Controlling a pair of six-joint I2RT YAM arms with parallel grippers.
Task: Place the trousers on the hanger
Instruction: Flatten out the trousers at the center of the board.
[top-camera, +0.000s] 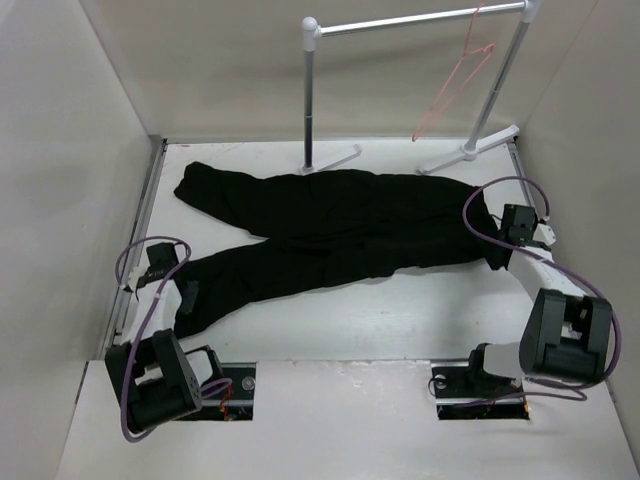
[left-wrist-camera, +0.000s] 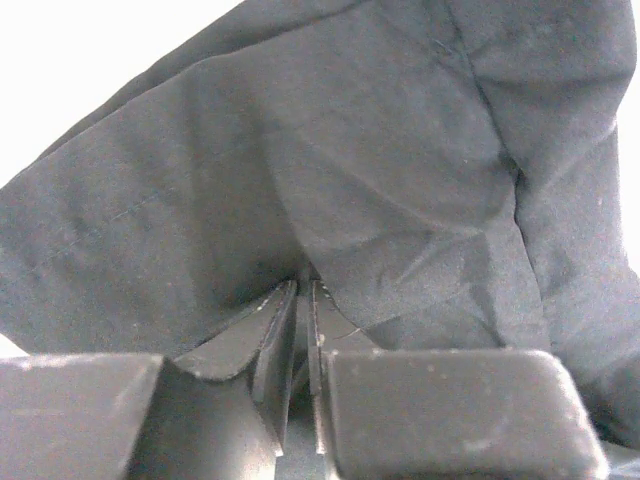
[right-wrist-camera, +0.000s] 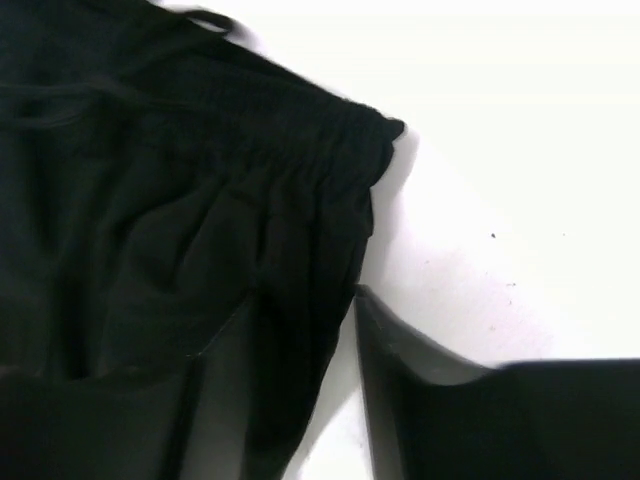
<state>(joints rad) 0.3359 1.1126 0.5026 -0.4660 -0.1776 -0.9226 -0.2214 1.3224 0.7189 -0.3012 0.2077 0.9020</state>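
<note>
The large black fabric trousers (top-camera: 330, 225) lie flat on the white table (top-camera: 400, 320), well apart from the thin pink wire hanger (top-camera: 455, 91) on the white tubular rack (top-camera: 400, 22), with the left gripper (left-wrist-camera: 303, 290) clenched on a leg fold (left-wrist-camera: 330, 270), so the right gripper (right-wrist-camera: 300, 300), jaws parted astride the waistband (right-wrist-camera: 300, 150), should bite deep before lifting.

We find open table (top-camera: 400, 320) across the lower centre, below the trousers (top-camera: 330, 225). Toward the top the rack (top-camera: 311, 100) blocks us with posts and feet, the hanger (top-camera: 455, 92) dangling between them at upper right.
</note>
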